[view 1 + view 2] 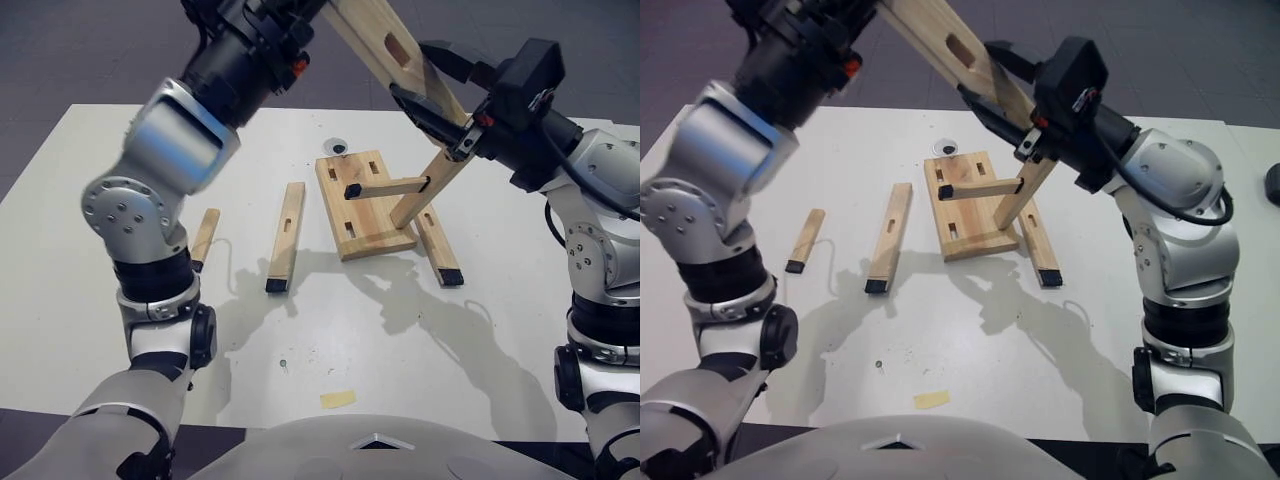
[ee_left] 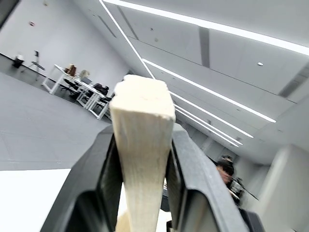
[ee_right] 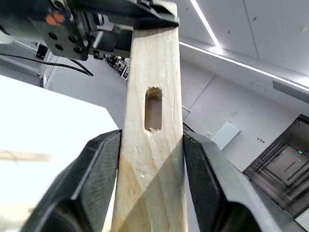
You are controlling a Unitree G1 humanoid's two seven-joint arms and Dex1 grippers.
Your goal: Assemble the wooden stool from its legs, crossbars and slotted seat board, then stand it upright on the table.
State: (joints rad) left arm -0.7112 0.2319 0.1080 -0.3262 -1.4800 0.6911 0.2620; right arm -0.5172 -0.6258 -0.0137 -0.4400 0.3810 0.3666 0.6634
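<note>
On a white table (image 1: 300,340) in an open-plan hall, the slotted leg (image 1: 378,28) is held aloft: the left gripper (image 2: 143,140) clamps its upper end, the right gripper (image 3: 152,137) clasps it lower down. Beneath, a slanted leg (image 1: 425,195) bearing a crossbar (image 1: 390,187) reaches down to the flat seat board (image 1: 370,235). A loose leg (image 1: 285,237) lies left of the board, a second loose leg (image 1: 438,248) right.

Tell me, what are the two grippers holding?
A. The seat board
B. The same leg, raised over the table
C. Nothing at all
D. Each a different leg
B: the left gripper clamps the top end of the leg, and the right gripper grips that same leg lower down, above the seat board.
</note>
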